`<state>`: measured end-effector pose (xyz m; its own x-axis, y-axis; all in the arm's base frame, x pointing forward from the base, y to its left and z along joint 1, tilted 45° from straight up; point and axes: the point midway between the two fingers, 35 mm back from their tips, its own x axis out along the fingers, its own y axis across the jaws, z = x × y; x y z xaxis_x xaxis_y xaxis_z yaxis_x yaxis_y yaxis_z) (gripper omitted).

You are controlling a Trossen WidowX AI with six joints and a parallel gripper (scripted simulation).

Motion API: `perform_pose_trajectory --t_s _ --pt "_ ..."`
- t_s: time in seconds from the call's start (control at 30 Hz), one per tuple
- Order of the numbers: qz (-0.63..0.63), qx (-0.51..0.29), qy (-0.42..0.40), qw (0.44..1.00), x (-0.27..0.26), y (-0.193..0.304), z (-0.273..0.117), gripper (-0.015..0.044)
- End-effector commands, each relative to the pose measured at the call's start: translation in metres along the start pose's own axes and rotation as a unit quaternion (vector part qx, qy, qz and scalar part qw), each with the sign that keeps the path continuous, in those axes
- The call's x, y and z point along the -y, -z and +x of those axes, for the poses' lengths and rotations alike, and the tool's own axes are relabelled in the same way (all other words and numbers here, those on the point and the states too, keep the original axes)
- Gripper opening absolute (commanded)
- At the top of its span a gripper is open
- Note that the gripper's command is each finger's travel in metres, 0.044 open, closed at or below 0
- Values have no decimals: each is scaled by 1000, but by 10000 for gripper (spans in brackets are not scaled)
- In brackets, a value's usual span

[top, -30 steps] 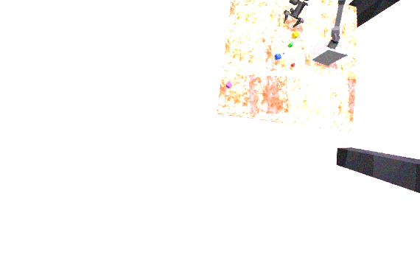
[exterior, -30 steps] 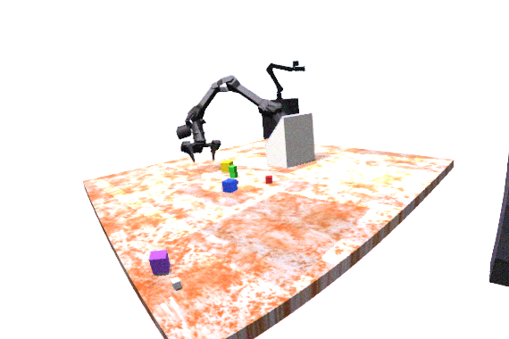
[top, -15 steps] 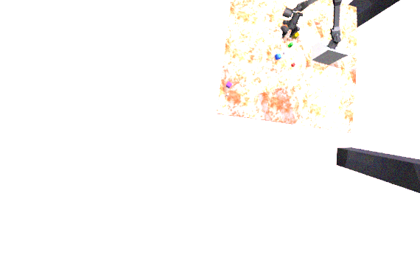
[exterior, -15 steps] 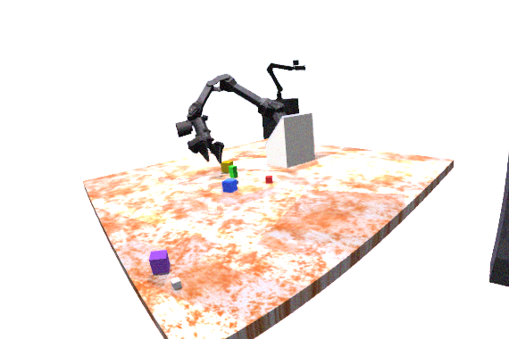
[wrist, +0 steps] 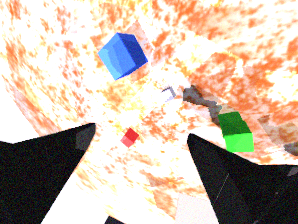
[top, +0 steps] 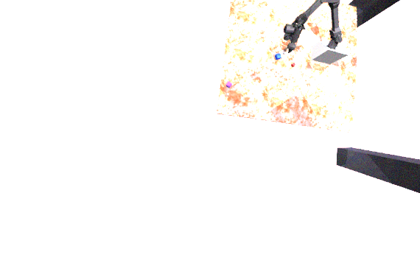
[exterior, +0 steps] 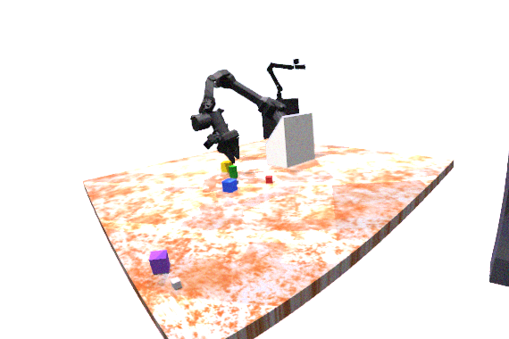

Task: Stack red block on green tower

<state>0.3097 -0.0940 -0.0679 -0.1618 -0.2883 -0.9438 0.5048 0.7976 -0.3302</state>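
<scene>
The small red block (top: 292, 65) (exterior: 269, 179) (wrist: 130, 137) lies on the table. In the wrist view it shows between and beyond the fingers, nearer the left finger. The green tower (exterior: 232, 171) (wrist: 236, 132) stands upright behind the blue block in the exterior view; in the wrist view it is just outside the right finger. In the top view the arm hides it. My gripper (exterior: 233, 160) (wrist: 143, 132) is wide open and empty, pointing down above the table close to the green tower. The red block is not between its fingertips.
A blue block (top: 278, 57) (exterior: 229, 186) (wrist: 123, 56) lies near the tower, with a small pale block (wrist: 168, 93) beside it. A yellow block (exterior: 226, 166) is behind the tower. A purple block (top: 228, 85) (exterior: 159, 262) and small white block (exterior: 176, 284) lie far off. A grey wedge (top: 329, 57) (exterior: 299, 140) stands by the arm's base.
</scene>
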Motion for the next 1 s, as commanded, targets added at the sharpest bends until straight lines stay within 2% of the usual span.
perform_pose_trajectory --t_s 0.0,0.27,0.53,0.97 --pt "-113 -2 47 993 -19 25 16 440" --pt "-313 2 132 941 -47 65 39 440" --pt "-491 5 218 844 -63 102 59 440" --pt "-504 5 226 833 -61 103 67 440"
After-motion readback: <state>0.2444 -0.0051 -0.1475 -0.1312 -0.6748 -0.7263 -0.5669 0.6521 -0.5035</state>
